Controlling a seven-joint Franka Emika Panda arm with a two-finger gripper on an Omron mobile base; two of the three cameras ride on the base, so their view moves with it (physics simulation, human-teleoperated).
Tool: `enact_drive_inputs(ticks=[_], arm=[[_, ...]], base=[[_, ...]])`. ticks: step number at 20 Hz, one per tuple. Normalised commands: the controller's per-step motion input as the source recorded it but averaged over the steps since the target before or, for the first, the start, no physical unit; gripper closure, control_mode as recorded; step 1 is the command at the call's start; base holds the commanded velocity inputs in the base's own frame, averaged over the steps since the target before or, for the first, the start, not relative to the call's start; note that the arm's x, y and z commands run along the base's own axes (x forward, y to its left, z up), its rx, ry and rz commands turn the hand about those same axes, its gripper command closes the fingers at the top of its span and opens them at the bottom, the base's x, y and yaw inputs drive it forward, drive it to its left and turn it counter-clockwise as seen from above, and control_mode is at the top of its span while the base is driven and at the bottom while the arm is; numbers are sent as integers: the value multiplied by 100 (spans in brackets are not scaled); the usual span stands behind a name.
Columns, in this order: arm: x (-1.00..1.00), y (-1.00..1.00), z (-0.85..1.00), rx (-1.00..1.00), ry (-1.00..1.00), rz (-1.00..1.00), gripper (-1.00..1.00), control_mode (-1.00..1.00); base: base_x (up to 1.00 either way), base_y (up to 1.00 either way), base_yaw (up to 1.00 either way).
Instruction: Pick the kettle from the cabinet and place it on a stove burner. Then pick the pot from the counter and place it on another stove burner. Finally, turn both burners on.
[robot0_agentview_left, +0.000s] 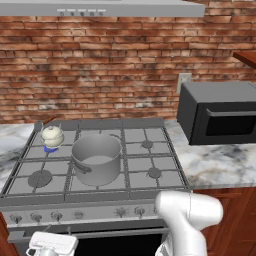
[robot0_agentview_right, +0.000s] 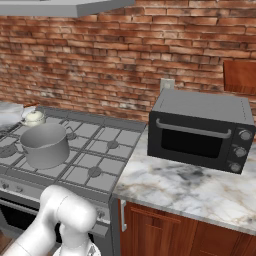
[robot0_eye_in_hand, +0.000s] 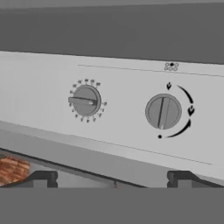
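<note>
— Nearest the hand camera, what was there?
— Two dark fingertips (robot0_eye_in_hand: 43, 178) of the gripper (robot0_eye_in_hand: 112, 179), spread wide apart with nothing between them, stood just before the stove's knob panel (robot0_eye_in_hand: 39, 83). One knob (robot0_eye_in_hand: 85, 100) had its pointer turned sideways; the other knob (robot0_eye_in_hand: 163, 112) had its bar nearly upright.

— And beyond that?
— On the cooktop (robot0_agentview_left: 160, 134), the pot (robot0_agentview_left: 97, 159) sat over the front-middle burner. The kettle (robot0_agentview_left: 52, 135) stood at the back-left corner on its burner, a blue flame (robot0_agentview_left: 50, 148) showing beneath it.

— The other burners?
— Bare discs, such as the front-right burner (robot0_agentview_left: 154, 173).

— Farther off?
— The counter (robot0_agentview_right: 200, 192) to the right carried a black toaster oven (robot0_agentview_right: 200, 131) near the brick wall (robot0_agentview_left: 100, 70).
</note>
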Motion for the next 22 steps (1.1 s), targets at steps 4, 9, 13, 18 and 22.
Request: enact_drive_inputs(ticks=[4, 9, 13, 18, 22], arm=[[20, -5, 0, 7, 0, 11, -100, -100], [18, -2, 0, 4, 0, 10, -100, -100], [11, 1, 0, 0, 0, 7, -100, -100], [18, 1, -1, 0, 1, 4, -100, -100], [20, 14, -10, 0, 2, 3, -100, -100]], base=[[0, 0, 0], [0, 0, 0], [0, 0, 0], [0, 0, 0], [0, 0, 0]])
